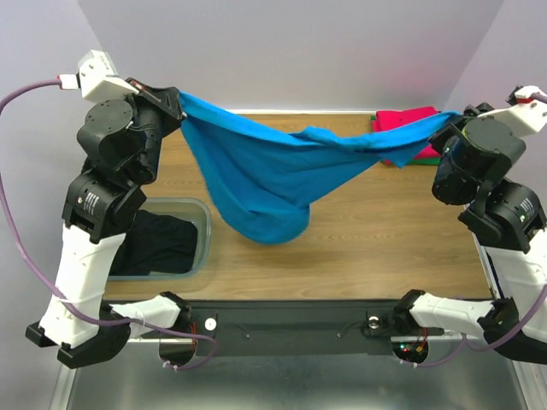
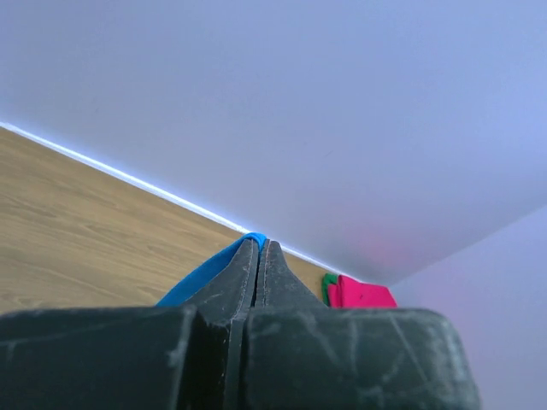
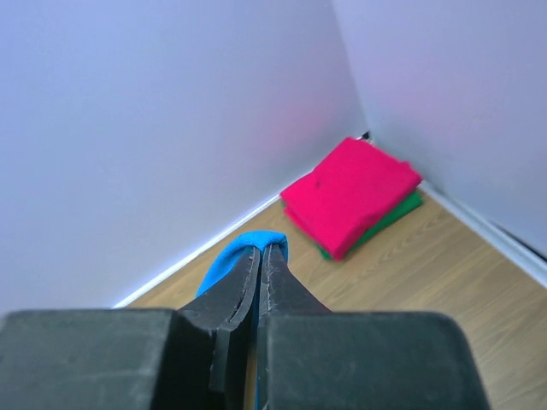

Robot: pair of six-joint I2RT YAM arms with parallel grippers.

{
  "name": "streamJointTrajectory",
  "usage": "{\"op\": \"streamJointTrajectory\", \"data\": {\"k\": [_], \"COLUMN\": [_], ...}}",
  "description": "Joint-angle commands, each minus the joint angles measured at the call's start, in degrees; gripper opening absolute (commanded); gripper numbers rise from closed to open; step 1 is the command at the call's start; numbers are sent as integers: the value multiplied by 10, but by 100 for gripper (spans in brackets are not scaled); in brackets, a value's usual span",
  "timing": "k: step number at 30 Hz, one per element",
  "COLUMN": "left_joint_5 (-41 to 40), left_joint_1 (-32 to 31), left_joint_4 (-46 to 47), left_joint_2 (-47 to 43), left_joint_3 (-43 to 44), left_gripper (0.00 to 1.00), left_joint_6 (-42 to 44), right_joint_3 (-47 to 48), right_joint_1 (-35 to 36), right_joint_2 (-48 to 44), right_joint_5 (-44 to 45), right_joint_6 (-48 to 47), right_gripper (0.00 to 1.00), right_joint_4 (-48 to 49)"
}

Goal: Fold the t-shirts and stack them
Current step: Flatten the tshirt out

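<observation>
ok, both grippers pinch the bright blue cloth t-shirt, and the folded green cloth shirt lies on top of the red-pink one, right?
Reversed: the folded red-pink cloth shirt lies on top of the green cloth shirt, as the right wrist view shows. The rest stands.

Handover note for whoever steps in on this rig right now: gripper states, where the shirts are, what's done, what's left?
Grippers: the left gripper is shut on one end of the blue t-shirt; the right gripper is shut on the other end. The shirt hangs between them, sagging in the middle.
Done: the red-pink t-shirt lies folded on the green t-shirt in the far right corner.
Left: fold and stack the blue one, then the black t-shirt, which lies crumpled in the bin.
</observation>
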Motion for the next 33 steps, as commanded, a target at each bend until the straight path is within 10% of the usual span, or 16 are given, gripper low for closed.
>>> {"op": "streamJointTrajectory", "data": {"k": [1,14,33], "left_joint_5": [-7,-2,237], "left_joint_1": [3,6,6], "left_joint_4": [-15,-32,-3], "left_joint_2": [27,49,-57], "left_joint_3": [14,62,125], "left_gripper": [0,0,0], "left_joint_6": [23,37,11], "right_joint_3": [27,86,248], "right_joint_1": [-3,-3,-3], "right_joint_2": [34,46,-36], "right_joint_5": [61,50,-326], "right_joint_6": [-67,-106,-135], "right_gripper": [0,0,0], "right_joint_4": [22,32,51]}}
